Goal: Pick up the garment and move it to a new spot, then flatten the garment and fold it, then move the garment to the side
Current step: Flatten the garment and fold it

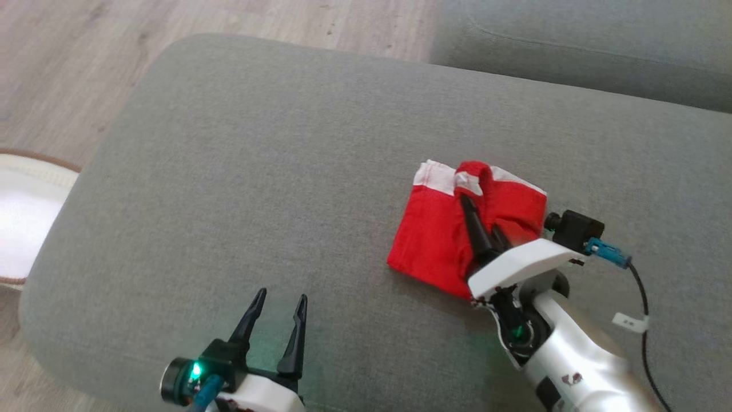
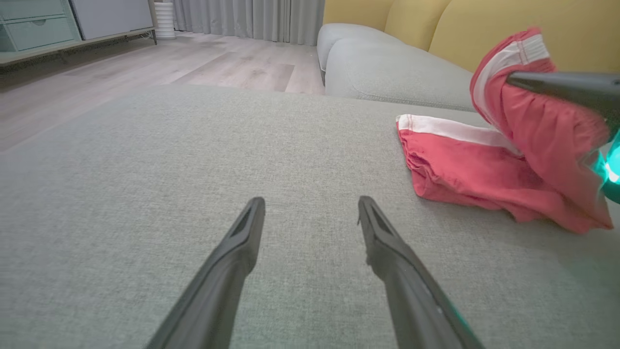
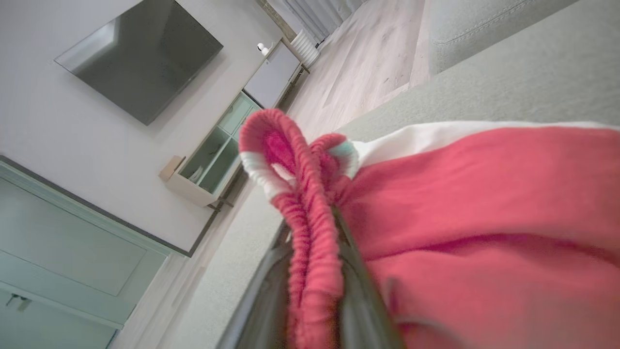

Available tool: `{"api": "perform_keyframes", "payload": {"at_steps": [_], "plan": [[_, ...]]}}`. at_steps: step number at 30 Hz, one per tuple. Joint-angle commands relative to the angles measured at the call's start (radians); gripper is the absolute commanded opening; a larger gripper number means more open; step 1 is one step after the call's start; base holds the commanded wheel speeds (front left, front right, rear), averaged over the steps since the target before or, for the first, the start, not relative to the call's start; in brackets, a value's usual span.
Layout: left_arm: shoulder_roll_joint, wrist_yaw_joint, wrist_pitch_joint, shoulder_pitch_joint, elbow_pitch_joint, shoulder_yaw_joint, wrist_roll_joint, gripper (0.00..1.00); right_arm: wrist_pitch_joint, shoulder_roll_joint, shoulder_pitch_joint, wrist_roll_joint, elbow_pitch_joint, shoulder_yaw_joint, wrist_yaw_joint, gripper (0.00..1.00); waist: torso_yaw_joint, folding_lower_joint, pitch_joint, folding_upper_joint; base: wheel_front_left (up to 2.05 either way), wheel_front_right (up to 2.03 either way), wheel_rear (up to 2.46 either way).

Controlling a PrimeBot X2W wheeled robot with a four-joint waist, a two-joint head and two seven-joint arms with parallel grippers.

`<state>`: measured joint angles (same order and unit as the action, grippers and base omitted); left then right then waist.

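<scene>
Head view, far left at 9 o'clock: pale round object with brown rim (image 1: pixel 17 223) on the wood floor (image 1: pixel 68 63), cut off by the frame edge. Grey seat cushion (image 1: pixel 257 171) takes most of the view. Left end effector (image 1: pixel 282 295) at 7 o'clock, fingers spread wide, nothing between them, hovering over bare cushion well apart from the garment; its own wrist view shows the same, left end effector (image 2: pixel 311 201) agape above grey fabric (image 2: pixel 145 194). Garment (image 1: pixel 434 234), red with a white band, lies right of centre at about 4 o'clock on the cushion, partly folded, lower layers flat on the fabric. One corner of its elastic waistband is raised off the pile. Right end effector (image 1: pixel 479 214) comes in from 5 o'clock and is closed on that raised waistband; the right wrist view shows the red elastic pinched between the two dark fingers (image 3: pixel 358 291), the garment (image 3: pixel 484 194) bunched to the right of them. From the left wrist view the garment (image 2: pixel 465 165) sits at 2 o'clock, lifted part hanging from a dark finger (image 2: pixel 557 85). A second grey cushion (image 1: pixel 572 40) lies at 1 o'clock.
</scene>
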<state>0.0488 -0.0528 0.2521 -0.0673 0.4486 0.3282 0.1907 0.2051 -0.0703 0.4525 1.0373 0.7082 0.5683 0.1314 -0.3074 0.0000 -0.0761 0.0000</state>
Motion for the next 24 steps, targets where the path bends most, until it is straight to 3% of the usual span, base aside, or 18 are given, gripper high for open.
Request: {"api": "perform_keyframes", "payload": {"at_steps": [1,4,7,12,14,19,24], "plan": [[0.001,0.002,0.010,-0.037,-0.023,-0.033,-0.007,1.00,0.024,0.020,0.043,0.034,-0.014,0.041,-0.001,1.00,-0.005,0.0000,0.001,0.0000,0.00,0.00,0.00],[0.001,0.006,0.010,-0.037,-0.024,-0.050,-0.006,1.00,0.042,0.020,0.071,0.070,0.000,0.090,-0.001,1.00,0.009,0.0000,0.002,0.0000,0.00,0.00,0.00],[0.001,0.010,0.010,-0.038,-0.031,-0.069,-0.008,1.00,0.054,0.020,0.090,0.027,0.039,0.087,-0.001,1.00,0.038,0.0000,0.007,0.0000,0.00,0.00,0.00],[0.001,0.015,0.010,-0.037,-0.052,-0.110,-0.024,1.00,0.056,-0.004,0.057,-0.242,0.026,-0.128,-0.001,1.00,0.102,0.0000,0.024,0.0000,0.00,0.00,0.00],[0.001,0.016,0.010,-0.036,-0.054,-0.120,-0.025,1.00,0.056,-0.004,0.035,-0.299,0.015,-0.174,-0.001,1.00,0.115,0.0000,0.027,0.0000,0.00,0.00,0.00],[0.001,0.016,0.010,-0.033,-0.070,-0.159,-0.044,1.00,0.056,0.009,-0.082,-0.567,-0.046,-0.375,-0.001,1.00,0.176,0.0000,0.049,0.0000,0.00,0.00,0.00],[0.001,0.026,0.010,-0.021,-0.078,-0.197,-0.047,1.00,0.057,0.019,-0.166,-0.719,-0.087,-0.497,-0.001,1.00,0.227,0.0000,0.063,0.0000,0.00,0.00,0.00]]}}
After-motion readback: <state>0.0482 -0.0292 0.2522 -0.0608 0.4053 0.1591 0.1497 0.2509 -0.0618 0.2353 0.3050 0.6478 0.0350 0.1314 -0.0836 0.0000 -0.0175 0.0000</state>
